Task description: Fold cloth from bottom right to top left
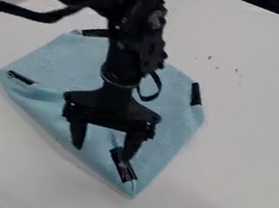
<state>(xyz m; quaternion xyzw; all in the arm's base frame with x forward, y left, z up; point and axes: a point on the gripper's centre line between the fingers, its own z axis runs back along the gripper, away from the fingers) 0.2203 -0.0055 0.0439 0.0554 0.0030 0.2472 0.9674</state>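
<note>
Gripper (101, 151) with fingers spread apart over light-blue cloth (52, 57) on a white tabletop (250, 146).
From left to right: one black strip (21, 77) lies left of the fingers, a second strip (95, 32) well behind them, a third strip (124, 168) right by the right-hand fingertip in view, contact unclear, and a fourth strip (196, 94) to their upper right.

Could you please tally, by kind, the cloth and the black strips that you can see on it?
Cloth: 1
Black strips: 4
Total: 5
</note>
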